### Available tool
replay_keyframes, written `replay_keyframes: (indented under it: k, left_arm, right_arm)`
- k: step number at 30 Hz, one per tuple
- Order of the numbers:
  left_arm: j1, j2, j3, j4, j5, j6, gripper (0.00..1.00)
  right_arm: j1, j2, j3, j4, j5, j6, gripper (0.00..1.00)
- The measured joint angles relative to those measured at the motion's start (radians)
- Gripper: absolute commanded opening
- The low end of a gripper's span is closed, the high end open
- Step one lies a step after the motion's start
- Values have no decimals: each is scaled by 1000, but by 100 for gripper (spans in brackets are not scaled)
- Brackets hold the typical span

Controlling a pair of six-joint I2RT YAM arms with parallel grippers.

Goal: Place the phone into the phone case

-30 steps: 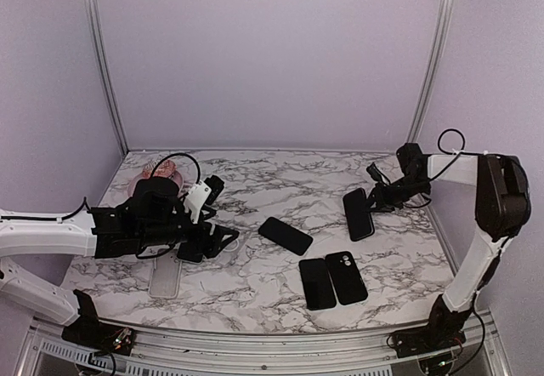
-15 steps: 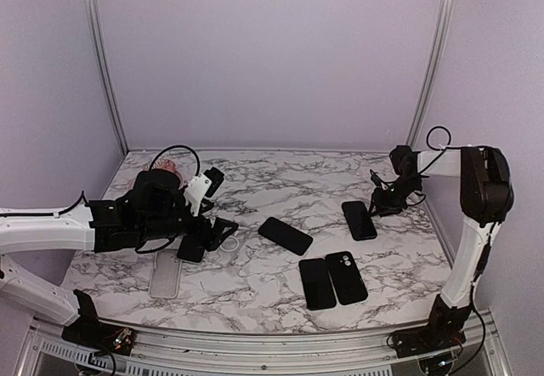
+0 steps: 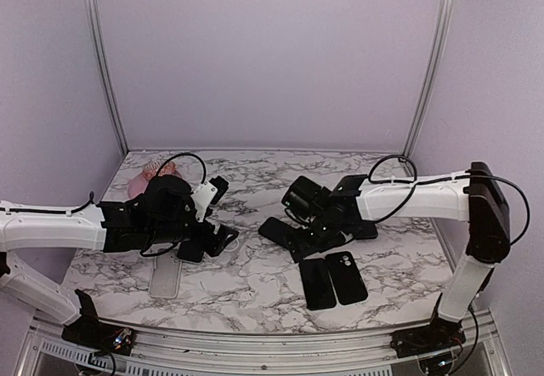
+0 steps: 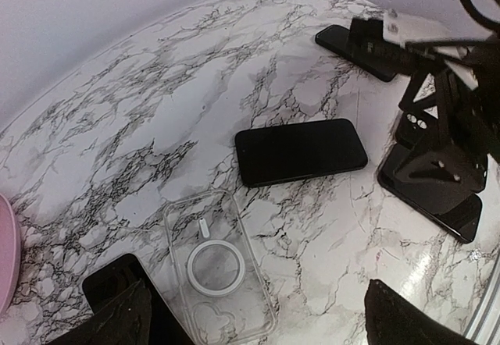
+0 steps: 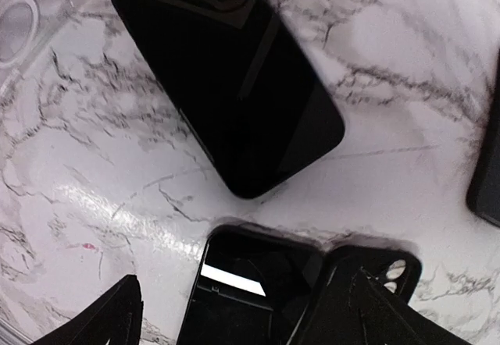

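Looking down the left wrist camera, I find my left gripper (image 4: 258, 323) with its fingers spread wide and empty over the clear phone case (image 4: 219, 271). The case lies flat on the marble table (image 4: 156, 111) at about seven o'clock from the black phone (image 4: 301, 151), near it but apart. My right gripper (image 3: 308, 225) hangs just beside that phone, its fingers parted around nothing, and at five o'clock from it a second phone (image 3: 317, 284) and a black case (image 3: 346, 276) lie side by side.
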Motion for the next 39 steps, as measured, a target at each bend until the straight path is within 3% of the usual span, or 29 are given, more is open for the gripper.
replay_keyframes:
  k: [5, 13, 25, 29, 35, 39]
  left_arm:
    - [1, 0, 0, -3, 2, -3, 96]
    - [2, 0, 0, -3, 19, -5, 96]
    - [2, -2, 0, -3, 36, -8, 96]
    - [2, -11, 0, -3, 37, -8, 96]
    - [2, -13, 0, -3, 37, -8, 96]
    - [2, -11, 0, -3, 38, -11, 93]
  right_arm:
    - [115, 106, -1, -84, -17, 160, 89]
    - [196, 53, -93, -102, -115, 341, 93]
    - [218, 33, -169, -117, -146, 433, 93]
    - [210, 37, -167, -116, -149, 426, 84]
    - [204, 52, -151, -97, -151, 397, 56]
    - [203, 52, -150, -90, -140, 370, 47]
